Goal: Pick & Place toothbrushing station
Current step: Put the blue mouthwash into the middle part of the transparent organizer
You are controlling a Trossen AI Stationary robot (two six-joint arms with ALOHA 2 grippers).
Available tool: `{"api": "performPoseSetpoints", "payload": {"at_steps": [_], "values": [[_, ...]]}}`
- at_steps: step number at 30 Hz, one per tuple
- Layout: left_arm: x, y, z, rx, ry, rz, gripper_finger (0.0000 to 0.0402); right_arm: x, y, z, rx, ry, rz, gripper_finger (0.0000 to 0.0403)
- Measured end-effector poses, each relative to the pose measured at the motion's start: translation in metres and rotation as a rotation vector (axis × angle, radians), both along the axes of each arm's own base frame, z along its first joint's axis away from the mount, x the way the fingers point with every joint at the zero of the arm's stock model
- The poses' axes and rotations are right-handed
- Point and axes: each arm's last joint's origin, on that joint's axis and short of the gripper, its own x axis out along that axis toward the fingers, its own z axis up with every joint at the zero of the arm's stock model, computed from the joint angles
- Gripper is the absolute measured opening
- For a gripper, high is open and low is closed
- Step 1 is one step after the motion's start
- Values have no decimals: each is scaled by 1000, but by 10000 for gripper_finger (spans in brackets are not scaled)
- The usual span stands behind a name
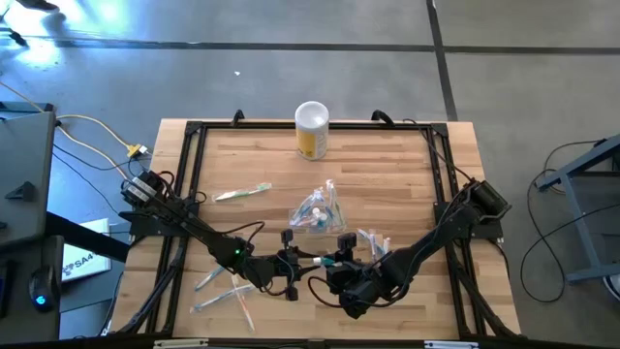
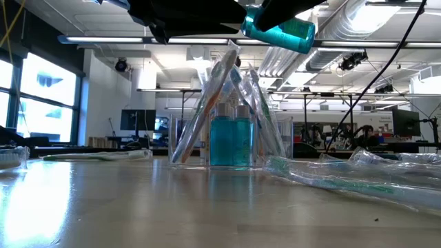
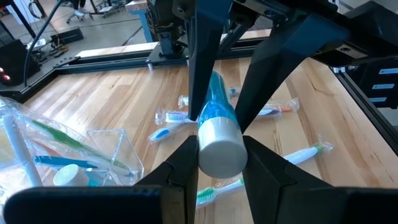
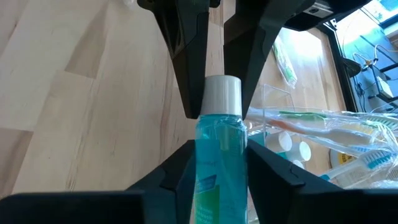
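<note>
A butcher-block wooden table [image 1: 387,184] edged by a black metal frame [image 1: 184,194] stands on a grey concrete floor [image 1: 291,68]. A yellow canister [image 1: 312,132] with a white top sits upright near the table's far edge, apart from everything else on the surface. Yellow and white cables [image 1: 87,136] trail across the floor towards the table's left corner. In the level view, the room beyond holds large windows [image 2: 41,89], ceiling ducts [image 2: 358,27] and dark monitors [image 2: 138,120] on distant desks.
</note>
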Motion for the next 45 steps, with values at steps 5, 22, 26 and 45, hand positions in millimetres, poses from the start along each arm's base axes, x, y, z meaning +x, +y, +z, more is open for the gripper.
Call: {"api": "performPoseSetpoints", "payload": {"at_steps": [5,22,26,45], "values": [[0,0,0,2,-1,3,87,0,1,0,4,0,1,156],[0,0,-1,7,12,4,87,-36,-8,38,117,-73,-159,213],[1,-3,3,27,43,-1,87,-58,-6,58,194,-110,-172,197],[3,-25,32,94,143,-34,87,-166,18,34,295,-112,-437,5]]}}
